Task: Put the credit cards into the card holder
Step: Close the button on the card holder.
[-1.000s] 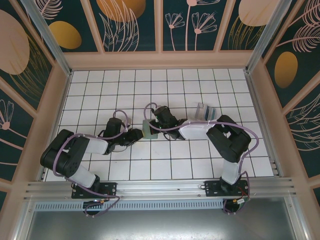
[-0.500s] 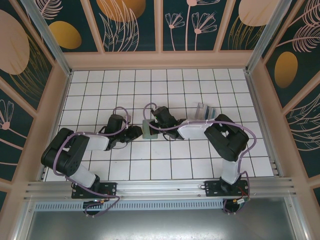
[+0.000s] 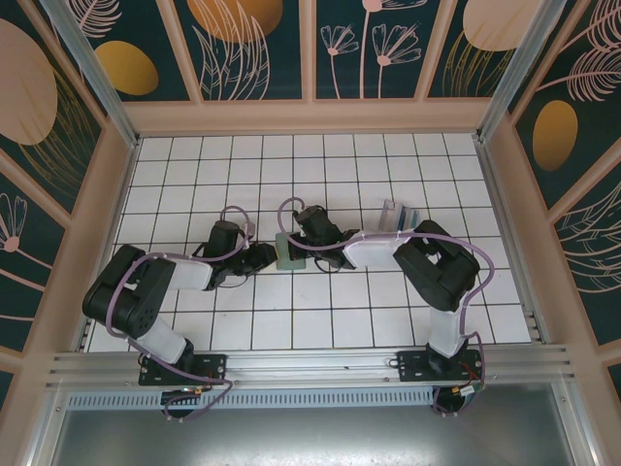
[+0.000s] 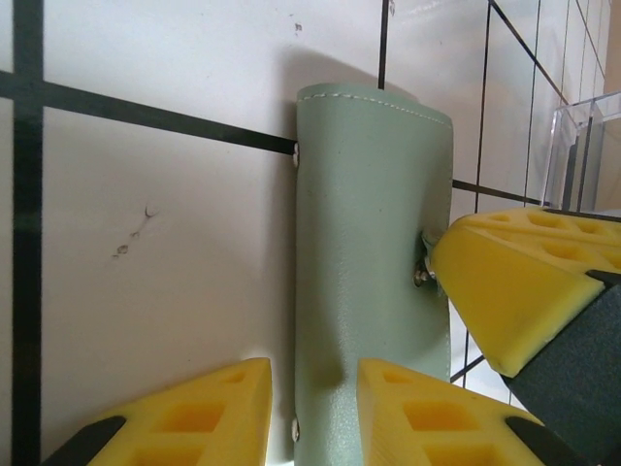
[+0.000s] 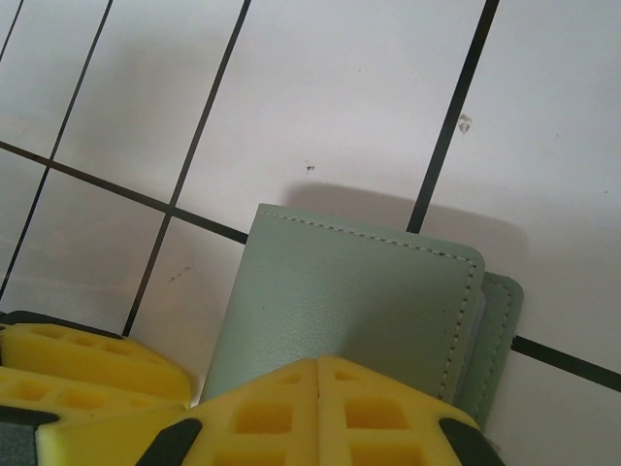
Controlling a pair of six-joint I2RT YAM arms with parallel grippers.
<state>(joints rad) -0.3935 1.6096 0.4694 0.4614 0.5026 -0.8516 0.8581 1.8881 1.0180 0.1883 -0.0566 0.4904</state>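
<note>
Since a second ago my left gripper [image 4: 315, 379] has edged in; spread open, it straddles one edge of the closed card holder [image 4: 374, 243] on the tiles [image 3: 320, 301]. My right gripper [image 5: 318, 388], pinched together, meets the opposite side; whether it nips the cover is hidden. Prying could skid the card holder away. Credit cards [image 3: 406, 216] stand in a tray [image 3: 386, 209] farther right, too small to count.

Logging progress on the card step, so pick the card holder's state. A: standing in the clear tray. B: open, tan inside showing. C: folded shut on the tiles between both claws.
C: the card holder shows only its green outside, folded, on the white tiles, with the left claw and the right claw at its edges.
</note>
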